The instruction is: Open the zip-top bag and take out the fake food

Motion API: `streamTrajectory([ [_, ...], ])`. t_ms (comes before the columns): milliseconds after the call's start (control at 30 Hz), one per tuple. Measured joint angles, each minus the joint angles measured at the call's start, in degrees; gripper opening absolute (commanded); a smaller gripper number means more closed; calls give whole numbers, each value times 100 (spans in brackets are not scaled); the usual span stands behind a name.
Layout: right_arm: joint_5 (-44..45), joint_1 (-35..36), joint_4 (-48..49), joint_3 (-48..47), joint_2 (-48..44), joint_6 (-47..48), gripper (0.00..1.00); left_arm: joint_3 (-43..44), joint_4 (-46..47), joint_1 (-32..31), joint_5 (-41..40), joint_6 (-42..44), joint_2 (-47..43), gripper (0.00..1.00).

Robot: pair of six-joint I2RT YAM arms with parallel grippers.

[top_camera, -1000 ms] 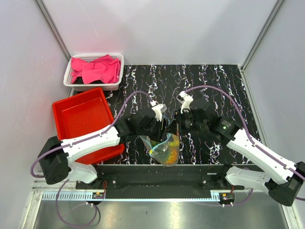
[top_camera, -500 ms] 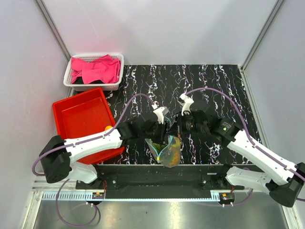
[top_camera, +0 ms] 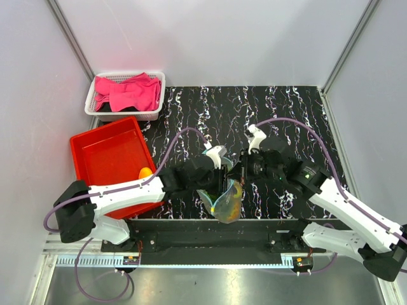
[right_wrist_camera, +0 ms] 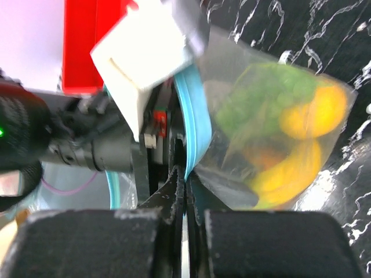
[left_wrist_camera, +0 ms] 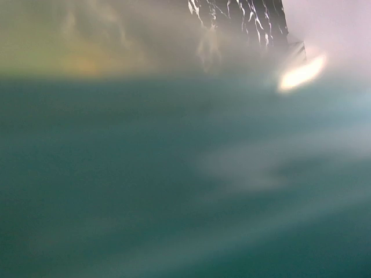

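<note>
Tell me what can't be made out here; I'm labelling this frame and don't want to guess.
- Left claw: left wrist view is one teal blur; from above its tips are lost at the zip-top bag, so open or shut is unclear.
- Fake food: smeared through crinkled plastic in the right wrist view; the count is unclear.
- Orange piece in the red bin: too small from above to identify.

- We count one zip-top bag (top_camera: 226, 202).
- We count one loose piece of fake food (top_camera: 145, 172), which is orange.
- Inside the bag we count two yellow-orange pieces (right_wrist_camera: 324, 110). The green pieces (right_wrist_camera: 264, 98) cannot be counted.
- We count one red bin (top_camera: 105, 152) and one white basket (top_camera: 124, 116).
- We count two arms: left arm (top_camera: 124, 192) and right arm (top_camera: 350, 206).
</note>
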State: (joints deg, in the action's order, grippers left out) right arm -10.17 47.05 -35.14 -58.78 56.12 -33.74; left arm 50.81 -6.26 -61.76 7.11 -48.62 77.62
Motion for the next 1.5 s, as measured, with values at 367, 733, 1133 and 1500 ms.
streamTrajectory([
  [367, 151, -2, 55, 0, -269, -136, 0, -297, 188, -184, -66, -85, -107, 53],
  [733, 125, -2, 122, 90, -256, -201, 0, -219, 164, -273, -240, -68, 87, 22],
  [1133, 162, -2, 411, 339, -380, -103, 0, 201, -946, -321, -688, 592, -146, 0],
  [1500, 302, 0, 538, 636, -435, 42, 0, 507, -1849, -323, -839, 1252, -881, 0],
])
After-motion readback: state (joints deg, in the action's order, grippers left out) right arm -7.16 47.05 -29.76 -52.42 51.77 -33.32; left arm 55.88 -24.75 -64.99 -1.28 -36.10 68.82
